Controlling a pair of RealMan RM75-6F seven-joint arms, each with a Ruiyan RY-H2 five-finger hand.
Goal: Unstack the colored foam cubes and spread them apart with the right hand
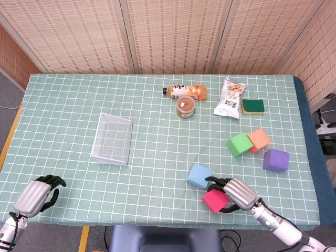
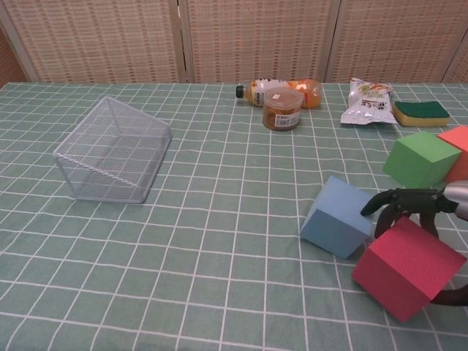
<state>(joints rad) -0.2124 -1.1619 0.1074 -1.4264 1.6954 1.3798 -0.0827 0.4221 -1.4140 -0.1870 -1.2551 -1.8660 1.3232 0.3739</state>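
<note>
A red foam cube (image 1: 215, 200) (image 2: 406, 267) lies near the table's front edge, tilted, and my right hand (image 1: 239, 193) (image 2: 431, 208) grips it: fingers curl at its far side and the thumb sits at its near side. A light blue cube (image 1: 199, 176) (image 2: 336, 217) lies just left of it, tipped on an edge and not quite touching the red one. Further back on the right are a green cube (image 1: 239, 144) (image 2: 421, 159), an orange cube (image 1: 259, 139) (image 2: 459, 150) touching it, and a purple cube (image 1: 275, 160). My left hand (image 1: 35, 195) rests at the front left corner, fingers curled, holding nothing.
A wire basket (image 1: 112, 138) (image 2: 111, 150) lies left of centre. At the back stand a bottle (image 1: 186, 91), a jar (image 1: 185, 106), a snack bag (image 1: 229, 98) and a sponge (image 1: 252, 106). The table's front edge runs close below the red cube.
</note>
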